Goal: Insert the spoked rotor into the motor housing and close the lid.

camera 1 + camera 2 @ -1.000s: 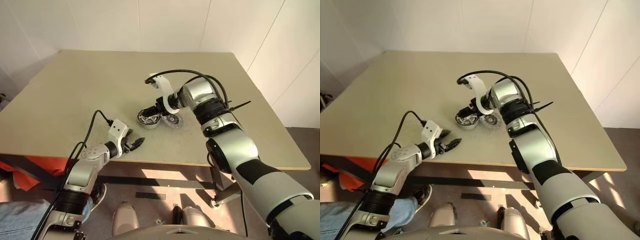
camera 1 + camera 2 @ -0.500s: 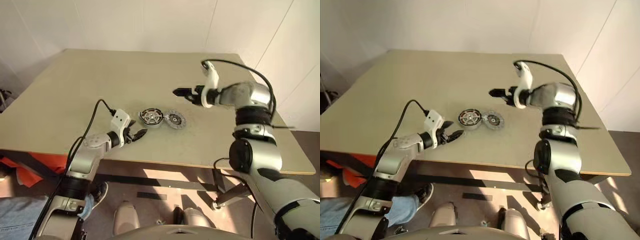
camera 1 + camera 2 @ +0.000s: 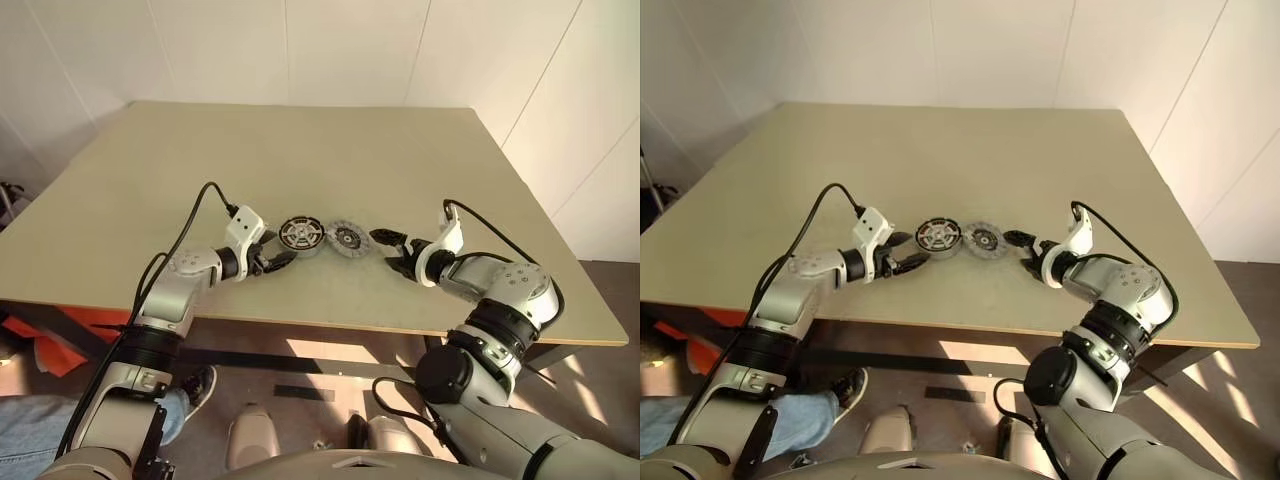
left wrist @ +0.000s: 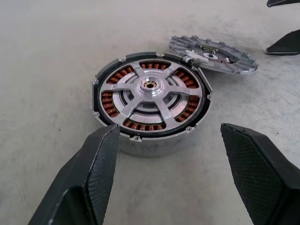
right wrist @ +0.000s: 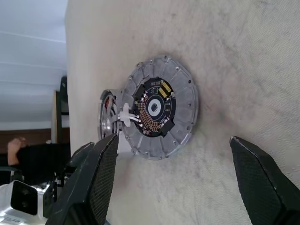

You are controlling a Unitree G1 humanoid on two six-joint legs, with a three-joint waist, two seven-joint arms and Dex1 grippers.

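Flanking motor housing (image 3: 300, 235) and lid (image 3: 347, 238): left claw (image 3: 279, 261), right claw (image 3: 392, 251), both spread, empty.

1. The left gripper (image 4: 180, 176) has its two black fingers (image 4: 86, 180) spread wide, with nothing between them.
2. Just beyond the fingers, the motor housing (image 4: 151, 101) sits flat on the table (image 4: 51, 56).
3. The spoked rotor (image 4: 150, 89) lies inside the housing, with copper-red windings showing between its silver spokes.
4. The lid (image 4: 213, 54) lies just to the right of the housing, its near edge touching or resting on the housing's rim.
5. The right gripper (image 4: 283, 26) shows as two dark fingertips near the lid.
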